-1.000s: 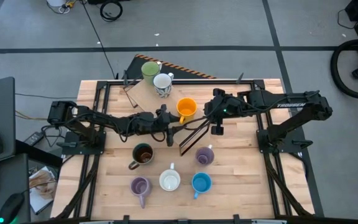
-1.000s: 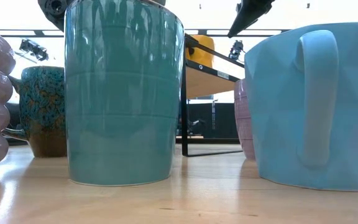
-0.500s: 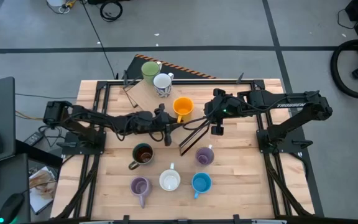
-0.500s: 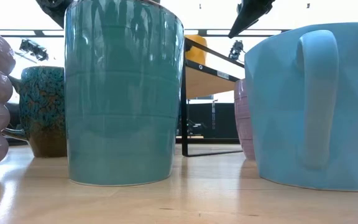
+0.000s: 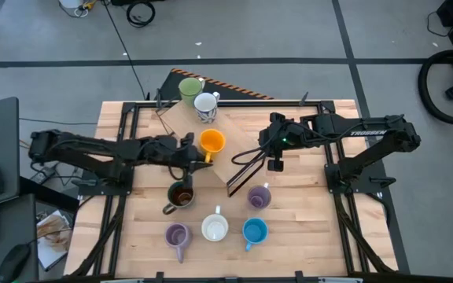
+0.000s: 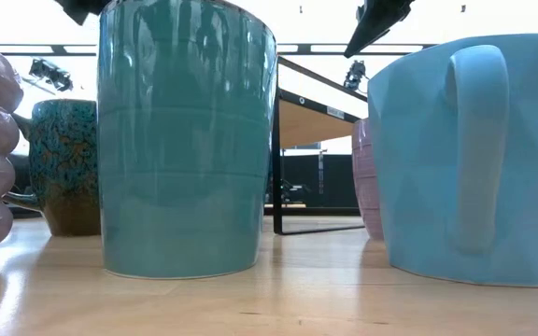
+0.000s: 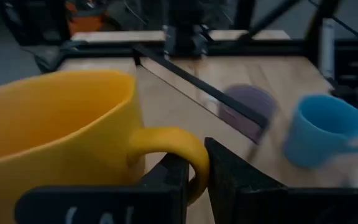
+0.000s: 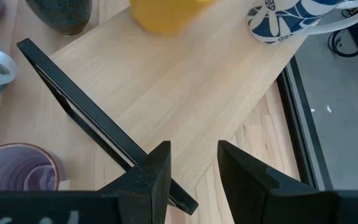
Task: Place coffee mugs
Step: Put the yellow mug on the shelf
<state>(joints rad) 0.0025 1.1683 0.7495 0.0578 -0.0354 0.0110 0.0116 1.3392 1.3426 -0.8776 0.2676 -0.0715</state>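
An orange mug point(image 5: 211, 142) hangs over the left part of a raised wooden shelf point(image 5: 181, 118), and my left gripper point(image 5: 197, 152) is shut on it from the table's left. My right gripper point(image 5: 274, 155) stands open above the shelf's right end with nothing between its fingers point(image 8: 149, 174). A green mug point(image 5: 189, 88) and a white patterned mug point(image 5: 206, 106) stand on the shelf's far end. On the table stand a dark brown mug point(image 5: 181, 195), two lavender mugs point(image 5: 258, 196) point(image 5: 177, 234), a white mug point(image 5: 215, 228) and a blue mug point(image 5: 254, 230). My left gripper pinches the orange mug's handle point(image 7: 188, 148) between its two fingers point(image 7: 232, 180), one on each side of the loop. The fingers come nearly level from the table's left, tipped slightly down. The mug stays close to upright, mouth up, and seems lifted clear of the shelf.
The shelf's black frame point(image 5: 242, 169) slopes down toward the table's middle, between the two grippers. The mugs on the table crowd the near middle. Bare wood point(image 5: 305, 212) lies at the near right and along the left side.
My left gripper has shut on the orange mug's handle, then drawn back toward the table's left edge and risen, tipping nearer to level. The orange mug has come off its place on the shelf, moved left with the gripper, and left the low view.
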